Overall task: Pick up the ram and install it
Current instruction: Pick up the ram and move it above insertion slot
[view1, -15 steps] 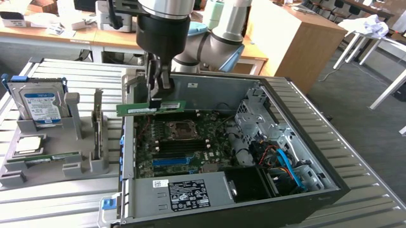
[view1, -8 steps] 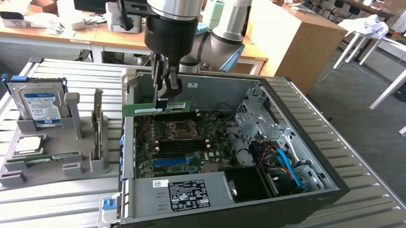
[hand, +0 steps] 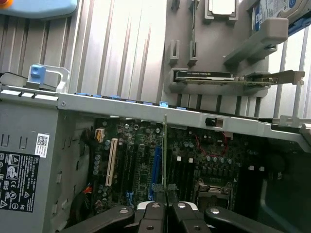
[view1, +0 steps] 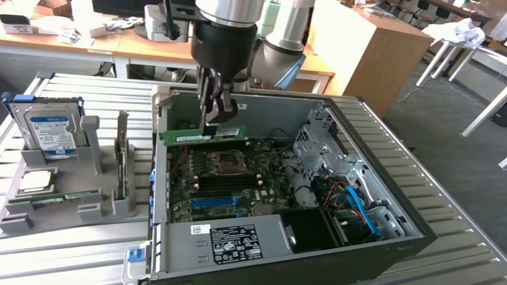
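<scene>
The ram (view1: 190,136), a long thin green board, hangs level over the back part of the motherboard (view1: 262,178) inside the open computer case (view1: 162,178). My gripper (view1: 215,123) comes straight down from above and is shut on the stick's top edge near its middle. In the wrist view the ram (hand: 165,145) shows edge-on as a thin line running out from between my gripper (hand: 166,206) fingers. It floats above the motherboard (hand: 141,165), close to the processor socket (hand: 214,187) and the dark slots (hand: 182,170) beside it.
A grey rack (view1: 87,205) at the exterior view's left holds a hard drive (view1: 51,132), a square processor chip (view1: 35,180), another green stick (view1: 56,198) and an upright card (view1: 123,157). Drive bays and blue cables (view1: 357,205) fill the case's other side.
</scene>
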Tool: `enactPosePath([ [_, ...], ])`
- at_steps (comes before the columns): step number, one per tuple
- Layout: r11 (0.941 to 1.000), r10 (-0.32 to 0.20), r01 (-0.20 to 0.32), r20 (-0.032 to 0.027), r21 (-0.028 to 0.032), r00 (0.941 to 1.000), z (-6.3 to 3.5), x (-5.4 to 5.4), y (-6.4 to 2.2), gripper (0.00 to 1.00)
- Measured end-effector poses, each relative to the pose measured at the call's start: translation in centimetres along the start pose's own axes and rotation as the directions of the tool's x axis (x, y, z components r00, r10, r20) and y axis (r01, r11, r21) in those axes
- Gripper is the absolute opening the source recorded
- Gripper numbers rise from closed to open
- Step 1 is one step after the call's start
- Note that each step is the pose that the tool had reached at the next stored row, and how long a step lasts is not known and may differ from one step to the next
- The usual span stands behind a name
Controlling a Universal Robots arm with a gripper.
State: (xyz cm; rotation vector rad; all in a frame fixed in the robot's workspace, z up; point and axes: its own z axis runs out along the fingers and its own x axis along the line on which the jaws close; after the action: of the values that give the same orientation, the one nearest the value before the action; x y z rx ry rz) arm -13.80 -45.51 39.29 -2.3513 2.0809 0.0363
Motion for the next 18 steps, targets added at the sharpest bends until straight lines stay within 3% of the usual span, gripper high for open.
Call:
enactPosePath([
  [18,1.0,0.0,0.0,0.0,-0.0001,1.0,-0.04,0.3,-2.64,0.12],
])
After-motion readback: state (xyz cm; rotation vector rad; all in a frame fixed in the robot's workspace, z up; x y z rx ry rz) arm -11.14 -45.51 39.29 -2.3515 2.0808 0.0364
